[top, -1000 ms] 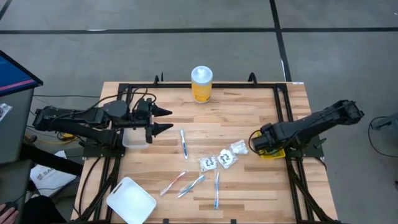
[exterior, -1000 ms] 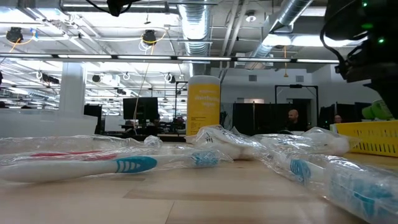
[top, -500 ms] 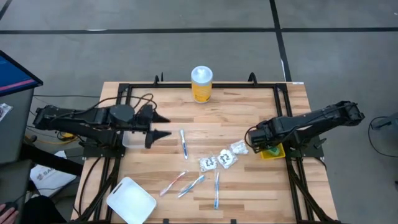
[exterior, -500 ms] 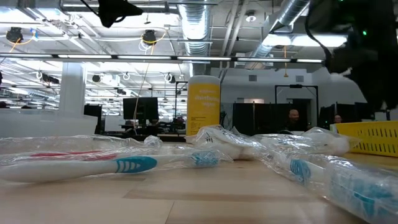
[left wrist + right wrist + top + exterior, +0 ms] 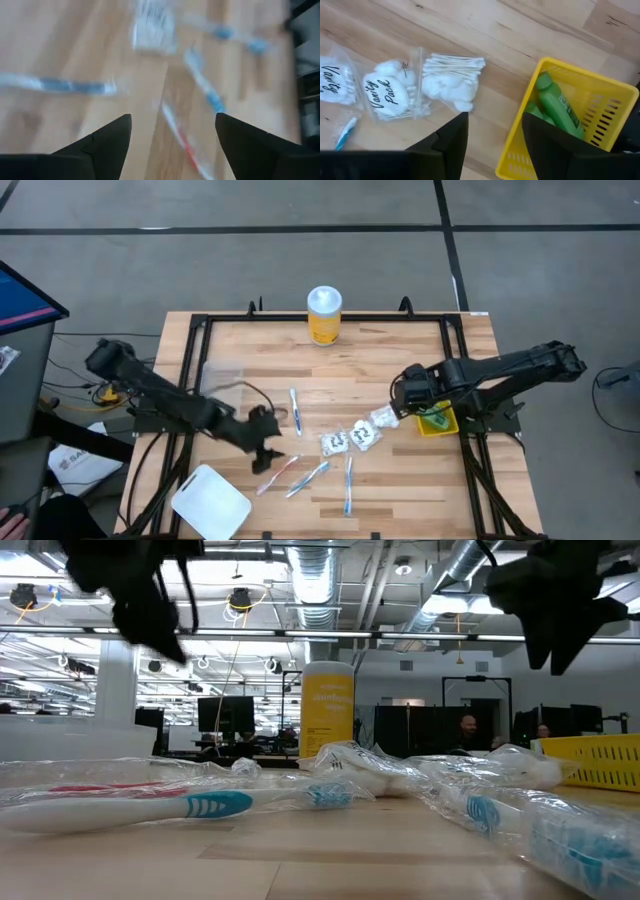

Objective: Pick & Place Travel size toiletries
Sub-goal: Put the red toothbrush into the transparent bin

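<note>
Your right wrist view alone shows green bottles inside the yellow basket and packets reading "Vanity Pack". The right gripper, fingers apart and empty, hovers just beside them. Your left gripper, fingers also apart, hangs over the pink toothbrush; its wrist view is blurred. The yellow jar has print too small to read

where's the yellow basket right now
The yellow basket sits at the table's right edge in the high view, under the right arm and just right of the cotton swab packet. The right wrist view shows green bottles inside it.
</note>
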